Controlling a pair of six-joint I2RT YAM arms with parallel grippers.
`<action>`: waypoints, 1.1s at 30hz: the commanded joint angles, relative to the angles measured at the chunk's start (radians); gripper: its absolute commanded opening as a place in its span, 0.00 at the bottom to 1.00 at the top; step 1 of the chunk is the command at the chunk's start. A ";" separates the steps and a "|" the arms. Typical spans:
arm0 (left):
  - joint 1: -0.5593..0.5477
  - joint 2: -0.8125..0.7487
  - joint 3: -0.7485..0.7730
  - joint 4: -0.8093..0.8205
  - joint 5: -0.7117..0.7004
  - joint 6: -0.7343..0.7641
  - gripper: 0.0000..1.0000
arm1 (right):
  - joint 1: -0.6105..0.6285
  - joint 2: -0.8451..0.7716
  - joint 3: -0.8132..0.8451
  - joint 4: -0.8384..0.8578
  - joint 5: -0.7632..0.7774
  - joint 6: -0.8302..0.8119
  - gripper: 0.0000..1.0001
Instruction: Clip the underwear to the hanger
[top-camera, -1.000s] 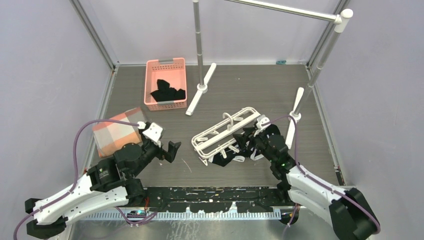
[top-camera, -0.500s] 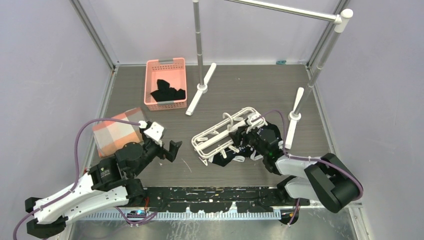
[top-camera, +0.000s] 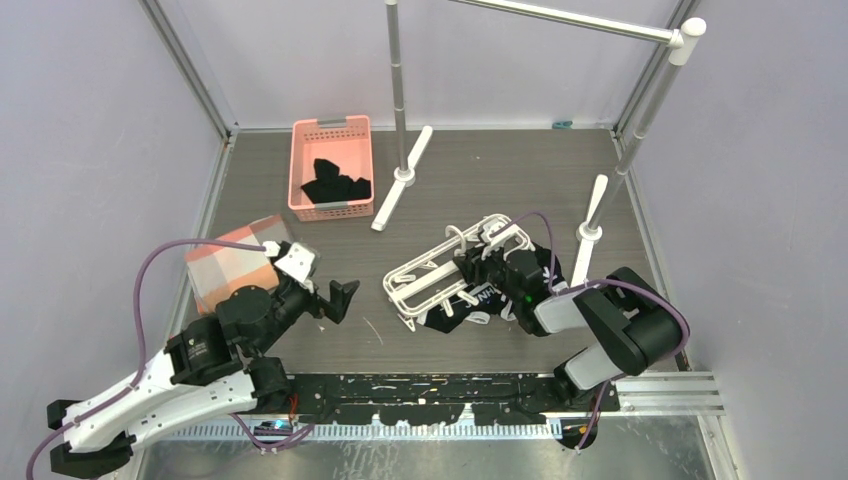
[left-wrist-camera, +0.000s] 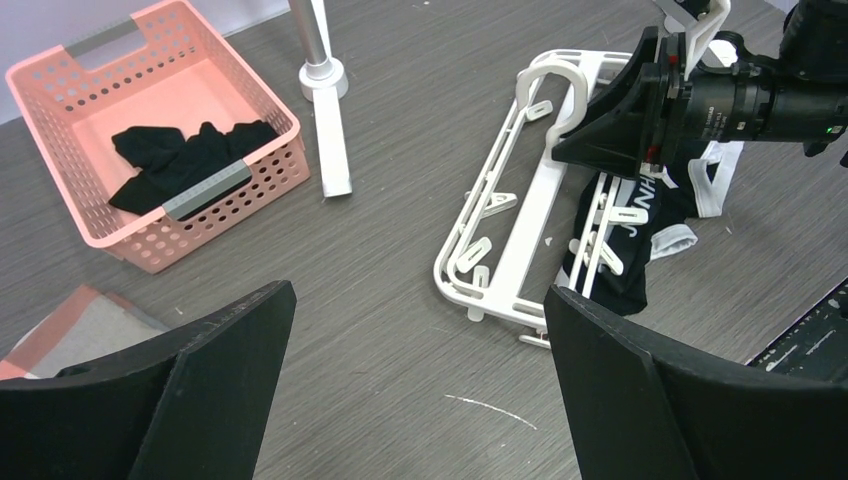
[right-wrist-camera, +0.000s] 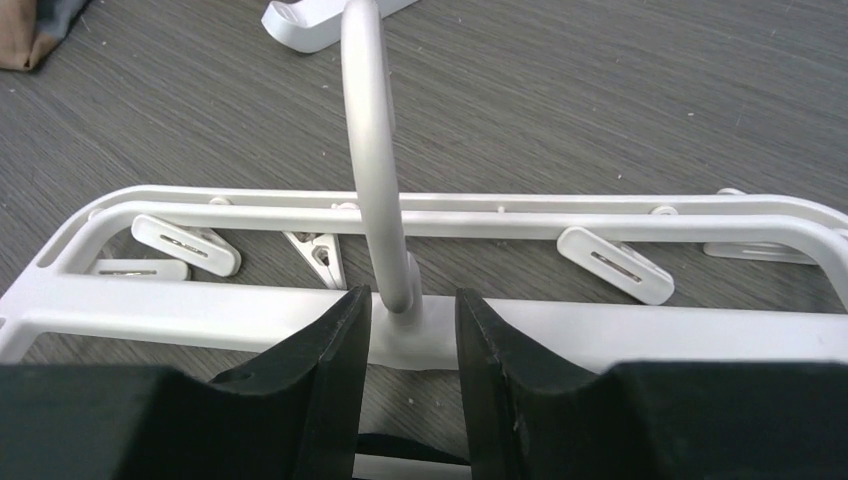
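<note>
**Ana:** Looking at the right gripper (right-wrist-camera: 412, 305), I see its fingers on either side of the foot of the hook (right-wrist-camera: 368, 150), close in with only a narrow gap. I can't tell whether they are pinching it or just flanking it.

**Ben:** And the left gripper (left-wrist-camera: 415, 295)?

**Ana:** Spread wide, holding nothing, hovering over bare table (left-wrist-camera: 400, 400) to the left of the hanger (right-wrist-camera: 640, 338).

**Ben:** Where's the underwear (left-wrist-camera: 620, 285)?

**Ana:** Flat on the table, partly under the hanger's near end, towards the robot. The lettered waistband (left-wrist-camera: 641, 213) peeks out beside the bars.

**Ben:** So how would you take that hook?

**Ana:** Low on the foot and square to it, I'd say, so the frame can't swivel in the grip. Then raise it gently. The frame lies over the cloth and could drag it along. Once the frame is steady, the free arm could bring the waistband up to one of the clips (right-wrist-camera: 612, 262).

**Ben:** Anything you can't make out?

**Ana:** Plenty. The right wrist view shows only a black sliver of fabric low between the fingers. From above, the right arm covers the hanger's far corner. I can't say whether any clip already bites the cloth, and how much of the briefs is pinned under the bars is hidden.
</note>
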 joint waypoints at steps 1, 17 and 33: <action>0.004 -0.024 0.041 0.001 0.006 -0.023 0.98 | 0.005 0.045 0.035 0.133 0.014 -0.010 0.40; 0.004 -0.047 0.032 -0.004 0.048 -0.035 0.98 | 0.008 0.114 0.051 0.170 0.036 -0.018 0.27; 0.003 -0.104 -0.016 -0.029 0.008 -0.061 0.98 | 0.008 -0.214 0.074 -0.106 0.076 -0.018 0.01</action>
